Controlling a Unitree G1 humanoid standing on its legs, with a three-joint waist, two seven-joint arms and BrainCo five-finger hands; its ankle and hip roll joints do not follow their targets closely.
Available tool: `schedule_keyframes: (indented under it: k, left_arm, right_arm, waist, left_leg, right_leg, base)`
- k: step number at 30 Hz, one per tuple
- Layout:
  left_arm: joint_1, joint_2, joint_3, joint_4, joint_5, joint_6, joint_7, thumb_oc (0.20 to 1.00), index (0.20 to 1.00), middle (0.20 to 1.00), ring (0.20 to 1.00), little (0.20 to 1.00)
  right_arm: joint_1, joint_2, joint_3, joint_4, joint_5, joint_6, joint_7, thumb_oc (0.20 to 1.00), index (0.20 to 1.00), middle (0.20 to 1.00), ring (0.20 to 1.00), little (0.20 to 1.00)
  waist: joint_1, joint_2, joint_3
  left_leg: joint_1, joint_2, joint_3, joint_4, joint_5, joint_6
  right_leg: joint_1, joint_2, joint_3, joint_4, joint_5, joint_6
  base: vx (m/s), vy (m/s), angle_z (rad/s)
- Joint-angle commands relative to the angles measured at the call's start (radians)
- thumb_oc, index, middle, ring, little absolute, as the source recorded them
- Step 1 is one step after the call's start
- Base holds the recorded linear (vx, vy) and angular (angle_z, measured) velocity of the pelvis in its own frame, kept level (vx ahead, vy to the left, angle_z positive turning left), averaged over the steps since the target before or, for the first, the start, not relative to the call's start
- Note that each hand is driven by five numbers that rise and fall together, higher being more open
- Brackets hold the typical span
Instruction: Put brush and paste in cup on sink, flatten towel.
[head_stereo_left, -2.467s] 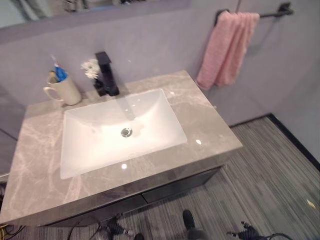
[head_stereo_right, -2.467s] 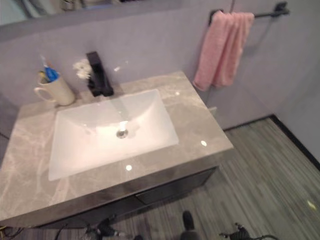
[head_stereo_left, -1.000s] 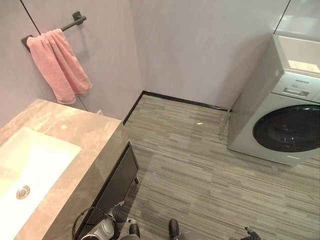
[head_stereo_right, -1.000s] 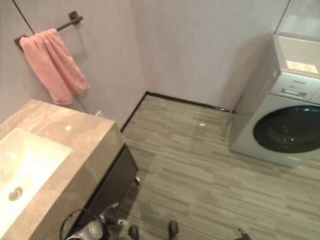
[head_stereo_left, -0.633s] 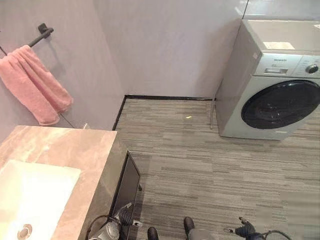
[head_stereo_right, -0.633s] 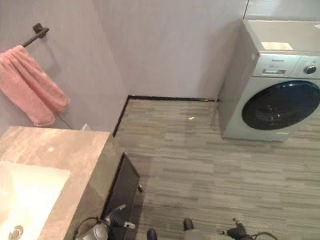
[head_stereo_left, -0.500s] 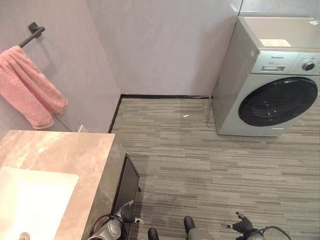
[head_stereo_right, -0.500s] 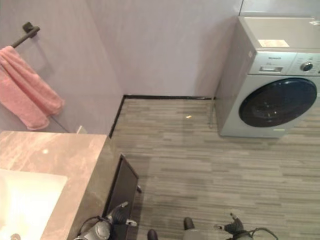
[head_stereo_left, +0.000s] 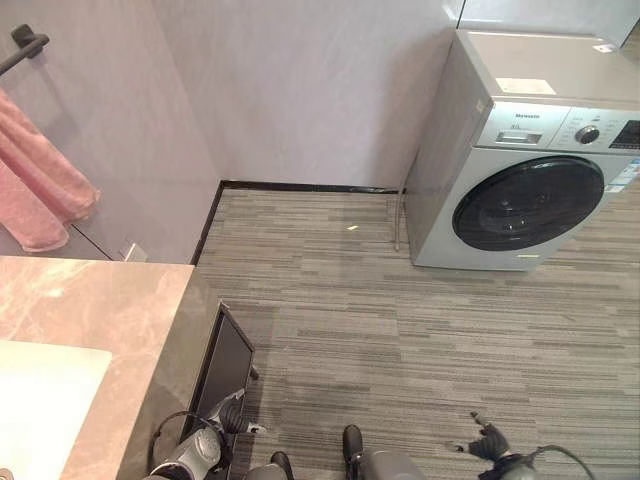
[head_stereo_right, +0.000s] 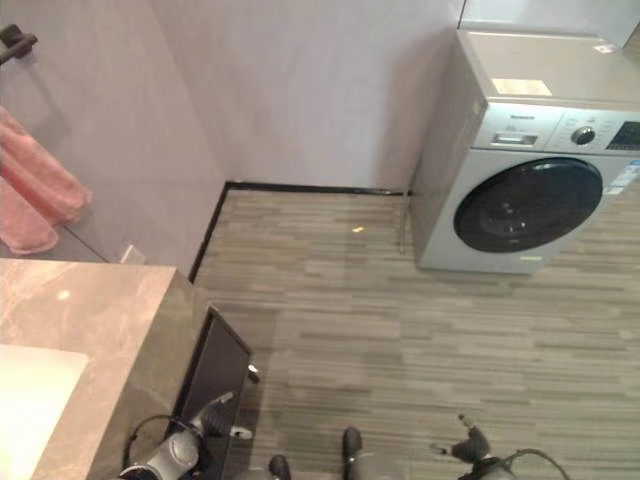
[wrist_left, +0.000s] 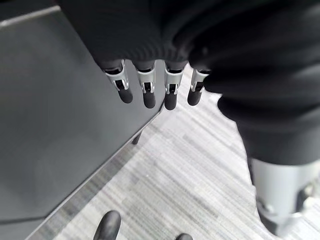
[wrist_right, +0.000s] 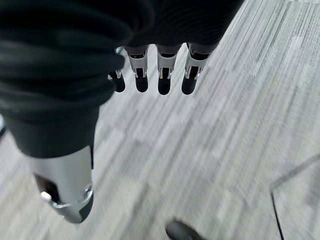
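Towel (head_stereo_left: 40, 185), pink, hangs at the upper left of my left eye view, above the marble countertop (head_stereo_left: 90, 310); a washing machine (head_stereo_left: 525, 165) fills the upper right. My left wrist view has the left hand (wrist_left: 150, 85) relaxed and empty beside the dark cabinet (wrist_left: 55, 115). My right wrist view has the right hand (wrist_right: 160, 70) loose, empty, over striped floor (wrist_right: 200, 150).

Bathroom corner with grey walls (head_stereo_left: 300, 90).
Striped grey floor (head_stereo_left: 400, 340); washing machine (head_stereo_left: 520, 170) at 2 o'clock, marble counter (head_stereo_left: 90, 300) at 8 o'clock.
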Motion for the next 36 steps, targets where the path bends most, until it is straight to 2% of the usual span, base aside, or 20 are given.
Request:
schedule_keyframes:
  k: [1,4,5,7,8,9,10,13,15,19,21,24,27,28,29,30,32,33,34,36]
  left_arm:
    - [-0.029,-0.004,0.039,-0.01,-0.042,-0.012,0.014,1.0,1.0,1.0,1.0,1.0]
    - [-0.03,-0.014,0.038,-0.01,-0.05,-0.011,0.019,1.0,1.0,1.0,1.0,1.0]
    - [-0.027,-0.016,0.046,-0.007,-0.05,-0.012,0.028,1.0,1.0,1.0,1.0,1.0]
    - [-0.024,-0.017,0.047,-0.005,-0.046,-0.011,0.032,1.0,1.0,1.0,1.0,1.0]
    - [-0.03,-0.018,0.046,0.002,-0.038,-0.01,0.042,1.0,1.0,1.0,1.0,1.0]
    - [-0.03,-0.018,0.046,0.002,-0.038,-0.01,0.042,1.0,1.0,1.0,1.0,1.0]
    - [-0.033,-0.015,0.051,0.004,-0.034,-0.009,0.051,1.0,1.0,1.0,1.0,1.0]
    - [-0.011,-0.014,0.071,-0.003,-0.037,-0.004,0.051,1.0,1.0,1.0,1.0,1.0]
    - [-0.002,-0.015,0.075,-0.002,-0.043,-0.004,0.052,1.0,1.0,1.0,1.0,1.0]
    - [0.015,-0.015,0.076,-0.012,-0.046,-0.006,0.053,1.0,1.0,1.0,1.0,1.0]
    - [0.024,-0.016,0.069,-0.025,-0.049,-0.011,0.049,1.0,1.0,1.0,1.0,1.0]
    - [0.029,-0.013,0.055,-0.052,-0.053,-0.014,0.038,1.0,1.0,1.0,1.0,1.0]
    - [0.018,-0.005,0.041,-0.067,-0.063,-0.015,0.041,1.0,1.0,1.0,1.0,1.0]
    - [0.014,-0.005,0.033,-0.068,-0.058,-0.014,0.04,1.0,1.0,1.0,1.0,1.0]
    - [0.014,-0.006,0.033,-0.068,-0.058,-0.014,0.04,1.0,1.0,1.0,1.0,1.0]
    - [-0.006,-0.003,0.024,-0.063,-0.053,-0.009,0.044,1.0,1.0,1.0,1.0,1.0]
    - [-0.01,-0.003,0.024,-0.056,-0.053,-0.01,0.044,1.0,1.0,1.0,1.0,1.0]
    - [-0.014,-0.002,0.027,-0.044,-0.05,-0.009,0.045,1.0,1.0,1.0,1.0,1.0]
    - [-0.018,-0.006,0.035,-0.02,-0.051,-0.007,0.047,1.0,1.0,1.0,1.0,1.0]
    - [-0.03,-0.005,0.041,-0.006,-0.049,-0.007,0.048,1.0,1.0,1.0,1.0,1.0]
  right_arm:
    - [0.058,-0.052,-0.024,-0.1,0.015,-0.042,-0.01,1.0,1.0,1.0,1.0,1.0]
    - [0.064,-0.054,-0.027,-0.118,0.012,-0.043,-0.016,1.0,1.0,1.0,1.0,1.0]
    - [0.064,-0.053,-0.018,-0.14,-0.004,-0.044,-0.021,1.0,1.0,1.0,1.0,1.0]
    - [0.063,-0.052,-0.012,-0.152,-0.01,-0.045,-0.019,1.0,1.0,1.0,1.0,1.0]
    - [0.058,-0.059,0.005,-0.166,-0.032,-0.049,-0.023,1.0,1.0,1.0,1.0,1.0]
    - [0.058,-0.059,0.005,-0.166,-0.032,-0.049,-0.023,1.0,1.0,1.0,1.0,1.0]
    - [0.054,-0.061,0.015,-0.178,-0.045,-0.05,-0.027,1.0,1.0,1.0,1.0,1.0]
    - [0.029,-0.063,0.037,-0.186,-0.072,-0.04,-0.024,1.0,1.0,1.0,1.0,1.0]
    - [0.021,-0.051,0.044,-0.179,-0.079,-0.036,-0.023,1.0,1.0,1.0,1.0,1.0]
    - [0.002,-0.034,0.049,-0.177,-0.087,-0.031,-0.016,1.0,1.0,1.0,1.0,1.0]
    - [0.002,-0.026,0.053,-0.178,-0.099,-0.027,-0.008,1.0,1.0,1.0,1.0,1.0]
    - [-0.016,-0.022,0.054,-0.17,-0.101,-0.027,-0.008,1.0,1.0,1.0,1.0,1.0]
    - [-0.036,-0.025,0.054,-0.19,-0.099,-0.024,-0.015,1.0,1.0,1.0,1.0,1.0]
    - [-0.038,-0.026,0.051,-0.197,-0.097,-0.023,-0.022,1.0,1.0,1.0,1.0,1.0]
    - [-0.038,-0.027,0.051,-0.197,-0.097,-0.023,-0.022,1.0,1.0,1.0,1.0,1.0]
    - [-0.048,-0.029,0.057,-0.213,-0.095,-0.027,-0.021,1.0,1.0,1.0,1.0,1.0]
    - [-0.048,-0.03,0.06,-0.217,-0.095,-0.026,-0.019,1.0,1.0,1.0,1.0,1.0]
    - [-0.052,-0.035,0.062,-0.215,-0.095,-0.027,-0.017,1.0,1.0,1.0,1.0,1.0]
    - [-0.057,-0.044,0.072,-0.212,-0.099,-0.031,-0.019,1.0,1.0,1.0,1.0,1.0]
    - [-0.057,-0.048,0.075,-0.23,-0.099,-0.03,-0.023,1.0,1.0,1.0,1.0,1.0]
  waist:
    - [-0.017,-0.031,0.0]
    - [-0.013,-0.025,-0.001]
    - [0.0,-0.02,-0.009]
    - [0.008,-0.019,-0.01]
    - [0.025,-0.008,-0.009]
    - [0.026,-0.009,-0.008]
    - [0.03,-0.003,-0.006]
    - [0.036,0.014,-0.034]
    - [0.042,0.013,-0.054]
    - [0.057,-0.016,-0.081]
    - [0.061,-0.042,-0.088]
    - [0.068,-0.046,-0.085]
    - [0.046,-0.019,-0.039]
    - [0.041,0.001,-0.031]
    - [0.039,0.0,-0.03]
    - [0.007,0.022,-0.003]
    - [0.001,0.026,0.001]
    - [-0.009,0.031,0.009]
    - [-0.03,0.033,0.02]
    - [-0.04,0.017,0.019]
  left_leg:
    - [-0.106,-0.04,-0.02,0.212,0.064,0.047]
    - [-0.127,-0.048,-0.024,0.136,0.07,0.059]
    - [-0.156,-0.048,-0.024,-0.014,0.064,0.078]
    - [-0.161,-0.044,-0.026,-0.072,0.081,0.081]
    - [-0.188,-0.019,-0.025,-0.235,0.17,0.062]
    - [-0.185,-0.02,-0.024,-0.237,0.171,0.062]
    - [-0.181,0.008,0.007,-0.333,0.21,0.05]
    - [-0.145,0.033,0.065,-0.363,0.219,0.055]
    - [-0.141,0.021,0.08,-0.33,0.231,0.062]
    - [-0.153,-0.021,0.116,-0.234,0.16,0.097]
    - [-0.137,-0.064,0.129,-0.21,0.108,0.126]
    - [-0.109,-0.102,0.139,-0.191,0.04,0.169]
    - [-0.051,-0.119,0.12,-0.174,-0.002,0.206]
    - [-0.038,-0.114,0.115,-0.165,-0.018,0.213]
    - [-0.04,-0.115,0.115,-0.16,-0.022,0.214]
    - [0.01,-0.129,0.08,-0.151,-0.053,0.218]
    - [0.028,-0.132,0.078,-0.146,-0.064,0.217]
    - [0.057,-0.135,0.081,-0.142,-0.086,0.213]
    - [0.086,-0.152,0.054,-0.118,-0.108,0.197]
    - [0.1,-0.168,0.041,-0.104,-0.124,0.187]
  right_leg:
    - [0.172,0.015,0.02,-0.09,-0.027,0.052]
    - [0.189,0.01,0.021,-0.102,-0.037,0.058]
    - [0.204,0.003,0.028,-0.119,-0.049,0.071]
    - [0.213,0.004,0.032,-0.122,-0.055,0.075]
    - [0.243,0.014,0.04,-0.129,-0.074,0.081]
    - [0.244,0.013,0.041,-0.129,-0.074,0.081]
    - [0.265,0.014,0.043,-0.133,-0.087,0.084]
    - [0.315,0.012,0.057,-0.125,-0.131,0.097]
    - [0.339,-0.008,0.068,-0.099,-0.152,0.1]
    - [0.348,-0.072,0.079,-0.015,-0.126,0.133]
    - [0.333,-0.105,0.08,0.07,-0.036,0.173]
    - [0.253,-0.132,0.077,0.269,0.16,0.231]
    - [0.131,-0.139,0.044,0.475,0.234,0.222]
    - [0.094,-0.127,0.039,0.51,0.224,0.212]
    - [0.093,-0.13,0.038,0.516,0.22,0.212]
    - [-0.028,-0.092,0.042,0.533,0.073,0.18]
    - [-0.051,-0.109,0.024,0.502,0.056,0.166]
    - [-0.084,-0.132,-0.008,0.456,-0.006,0.143]
    - [-0.145,-0.103,0.011,0.35,-0.03,0.138]
    - [-0.163,-0.101,0.043,0.223,0.015,0.152]
  base:
    - [0.12,-0.131,0.11]
    - [0.13,-0.01,0.04]
    - [0.22,0.041,0.04]
    - [0.26,0.04,-0.09]
    - [0.23,0.029,-0.16]
    - [0.42,0.047,-0.18]
    - [0.31,0.04,-0.15]
    - [0.37,0.067,-0.2]
    - [0.49,0.125,-0.28]
    - [0.41,0.134,-0.18]
    - [0.36,0.129,-0.34]
    - [0.28,0.141,-0.04]
    - [0.2,0.157,0.07]
    - [0.15,0.096,0.37]
    - [0.27,0.104,0.36]
    - [0.25,0.077,0.38]
    - [0.21,0.054,0.4]
    - [0.28,-0.055,0.51]
    - [0.36,-0.092,0.42]
    - [0.32,-0.145,0.17]
